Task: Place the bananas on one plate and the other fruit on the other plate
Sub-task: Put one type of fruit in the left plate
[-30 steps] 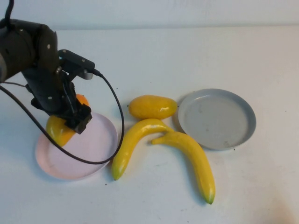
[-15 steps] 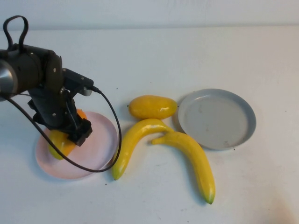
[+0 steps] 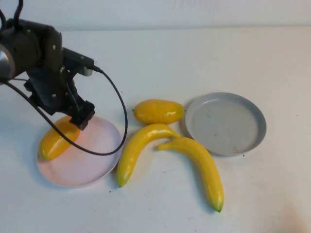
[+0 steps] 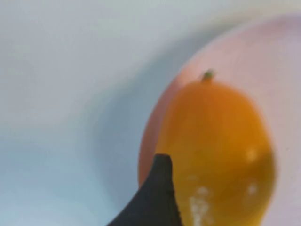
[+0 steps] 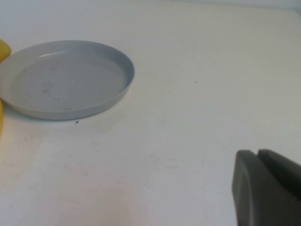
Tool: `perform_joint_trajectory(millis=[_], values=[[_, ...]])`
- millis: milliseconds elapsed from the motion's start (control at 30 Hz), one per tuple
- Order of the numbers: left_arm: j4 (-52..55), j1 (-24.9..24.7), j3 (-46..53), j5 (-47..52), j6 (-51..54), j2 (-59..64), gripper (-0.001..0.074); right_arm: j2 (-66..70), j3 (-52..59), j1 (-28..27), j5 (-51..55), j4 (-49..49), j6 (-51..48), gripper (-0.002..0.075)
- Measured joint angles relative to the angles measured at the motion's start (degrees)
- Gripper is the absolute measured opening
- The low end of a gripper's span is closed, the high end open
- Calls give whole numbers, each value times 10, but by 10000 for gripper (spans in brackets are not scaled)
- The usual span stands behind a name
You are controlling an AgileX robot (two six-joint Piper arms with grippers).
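Observation:
The more orange mango-like fruit (image 3: 55,140) lies on the left rim of the pale pink plate (image 3: 92,155). It also shows in the left wrist view (image 4: 218,150), on the pink plate (image 4: 282,61). My left gripper (image 3: 81,118) hangs just above the plate's far edge, open and empty, clear of the fruit. One dark finger (image 4: 157,197) shows beside the fruit. The second mango-like fruit (image 3: 159,111) and two bananas (image 3: 137,148) (image 3: 200,166) lie on the table between the plates. The grey plate (image 3: 226,124) is empty. My right gripper (image 5: 257,154) is shut, over bare table near the grey plate (image 5: 66,77).
The left arm's black cable (image 3: 121,121) loops over the pink plate's right side. The table is white, with open space at the back and on the right.
My left gripper let go of the orange fruit and moved back a little. The fruit now lies on the pink plate's left rim. Nothing else moved.

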Motion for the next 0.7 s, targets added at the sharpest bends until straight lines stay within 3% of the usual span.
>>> perform_joint_trajectory(millis=[167, 367, 700], values=[[-45, 0, -67, 26, 148, -8, 656, 0, 0, 0, 0, 0, 0, -17], [-130, -18, -77, -40, 350, -7, 657, 0, 0, 0, 0, 0, 0, -17], [-134, -111, -77, -181, 394, 57, 657, 0, 0, 0, 0, 0, 0, -17]])
